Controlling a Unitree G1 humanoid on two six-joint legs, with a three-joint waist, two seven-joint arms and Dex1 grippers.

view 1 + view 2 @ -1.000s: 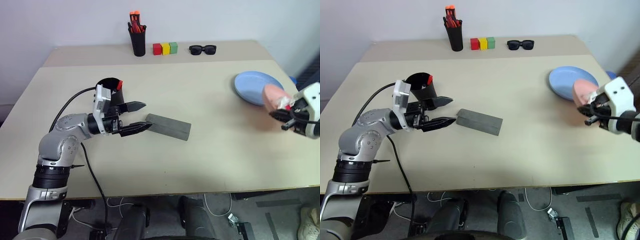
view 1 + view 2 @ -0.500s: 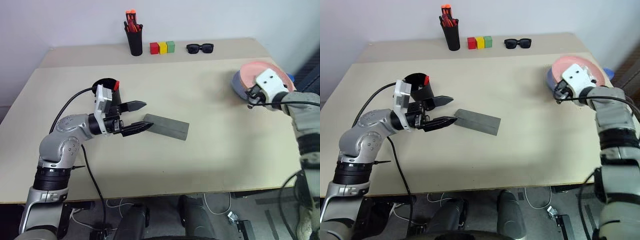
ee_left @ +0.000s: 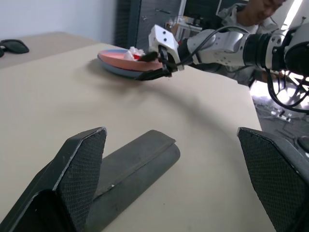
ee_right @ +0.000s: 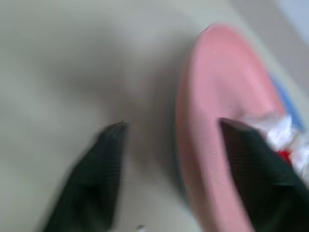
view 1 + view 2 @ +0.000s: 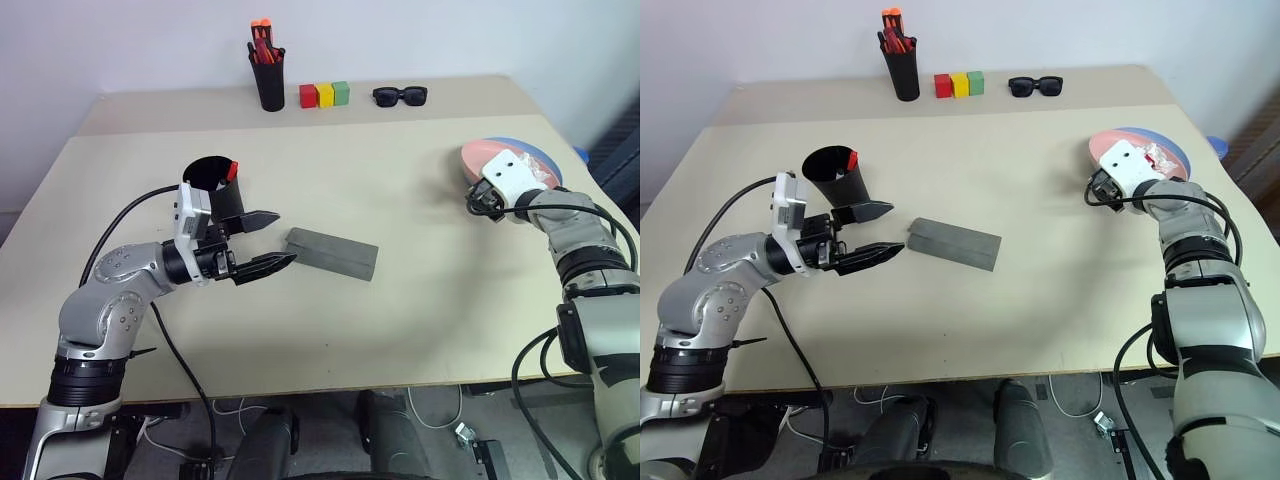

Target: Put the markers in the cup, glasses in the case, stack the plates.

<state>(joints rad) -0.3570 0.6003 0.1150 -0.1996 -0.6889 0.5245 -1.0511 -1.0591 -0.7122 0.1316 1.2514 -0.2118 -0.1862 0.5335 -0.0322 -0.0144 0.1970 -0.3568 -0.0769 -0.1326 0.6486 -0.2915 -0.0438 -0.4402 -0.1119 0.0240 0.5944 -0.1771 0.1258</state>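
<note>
The salmon pink plate (image 5: 490, 152) lies on the light blue plate (image 5: 537, 152) at the table's right side. My right gripper (image 5: 476, 201) is open at the pink plate's near rim; in the right wrist view one finger (image 4: 256, 169) is over the plate and the other (image 4: 104, 179) is beside it. The black cup (image 5: 212, 184) holds a marker whose red cap (image 5: 232, 170) sticks out. The grey case (image 5: 332, 254) lies shut mid-table. My left gripper (image 5: 285, 237) is open, level, its tips just short of the case's left end. The glasses are at the back of the table.
A crumpled white scrap with red (image 3: 133, 52) lies on the pink plate. At the back of the table stand a black pen holder with orange-capped pens (image 5: 268, 70), three coloured blocks (image 5: 325, 95) and black sunglasses (image 5: 400, 96). A person (image 3: 251, 9) is beyond the table's right side.
My right gripper carried the pink plate forward, set it on the blue plate and opened. The left gripper stays open beside the case.
</note>
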